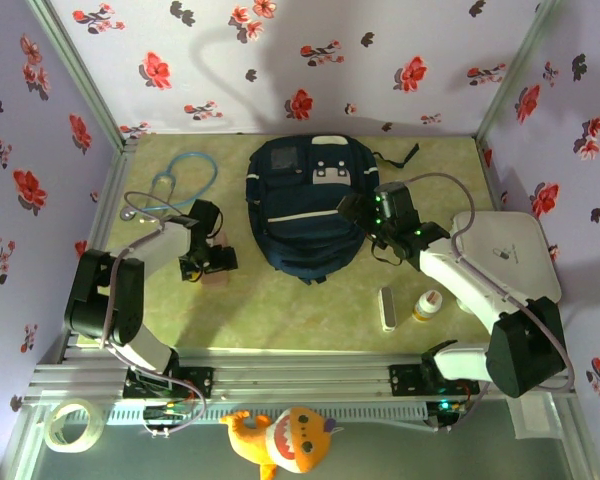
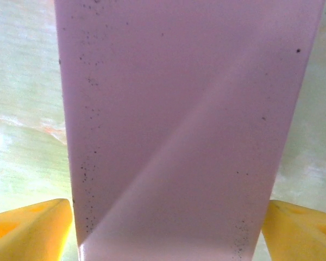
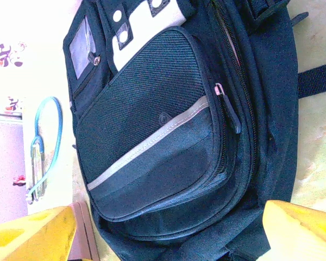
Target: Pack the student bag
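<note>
Dark navy student bag (image 1: 302,215) flat on table (image 1: 280,315), front up.

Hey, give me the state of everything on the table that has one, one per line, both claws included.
student bag, lying flat, front pocket zipped shut.
left claw, astride the pink flat item; grip unclear.
right claw, open above the bag.
white case, closed.
small bottle, upright, capped.
stethoscope, lying looped.

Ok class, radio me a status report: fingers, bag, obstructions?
Left fingers straddle pink flat item, grip unclear. Right fingers open over student bag. Bag lies front-up. Stethoscope apart, left.
</note>
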Robot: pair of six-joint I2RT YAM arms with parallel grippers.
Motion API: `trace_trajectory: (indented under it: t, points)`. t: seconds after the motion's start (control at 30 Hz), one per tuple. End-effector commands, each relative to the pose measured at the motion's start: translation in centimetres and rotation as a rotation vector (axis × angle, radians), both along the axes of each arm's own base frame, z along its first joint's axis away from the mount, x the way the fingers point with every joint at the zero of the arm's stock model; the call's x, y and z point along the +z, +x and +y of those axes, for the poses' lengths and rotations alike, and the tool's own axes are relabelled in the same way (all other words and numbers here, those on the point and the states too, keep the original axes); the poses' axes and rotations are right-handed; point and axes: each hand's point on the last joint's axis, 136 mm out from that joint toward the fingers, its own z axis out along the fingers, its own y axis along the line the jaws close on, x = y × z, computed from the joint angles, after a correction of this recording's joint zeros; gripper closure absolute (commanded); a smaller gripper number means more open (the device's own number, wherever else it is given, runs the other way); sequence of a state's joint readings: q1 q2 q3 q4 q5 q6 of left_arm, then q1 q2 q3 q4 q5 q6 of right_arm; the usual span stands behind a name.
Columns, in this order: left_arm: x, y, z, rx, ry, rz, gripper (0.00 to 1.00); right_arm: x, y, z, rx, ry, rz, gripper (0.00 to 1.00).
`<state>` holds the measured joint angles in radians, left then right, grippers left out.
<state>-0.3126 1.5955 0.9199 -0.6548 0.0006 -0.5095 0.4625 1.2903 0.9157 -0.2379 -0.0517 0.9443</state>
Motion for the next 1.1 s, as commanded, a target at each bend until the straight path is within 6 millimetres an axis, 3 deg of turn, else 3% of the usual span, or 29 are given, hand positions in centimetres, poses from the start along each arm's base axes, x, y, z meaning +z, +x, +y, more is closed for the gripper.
trace_trajectory:
  t: [0.0,0.4,0.63,0.9,1.07]
  points:
    - [-0.7,-0.5,0.3,0.018,0.024,0.014,0.13,1.2,0.7,-0.3,0.009,-0.039,-0.041,0.11]
    - [-1.4,-0.8,0.3,0.004,0.037,0.03,0.28,2.1,2.3,-1.5,0.141,-0.354,-0.079,0.11]
    - [-1.9,-0.8,0.5,-0.015,0.057,0.045,0.25,2.2,3.3,-1.5,0.214,-0.465,-0.094,0.11]
    - [-1.8,-0.8,0.7,-0.027,0.079,0.054,0.23,1.8,4.5,-0.3,0.408,-0.598,-0.102,0.11]
    - [-1.8,-0.9,1.0,-0.012,0.096,0.056,0.31,1.0,4.0,1.5,0.662,-0.693,-0.134,0.2]
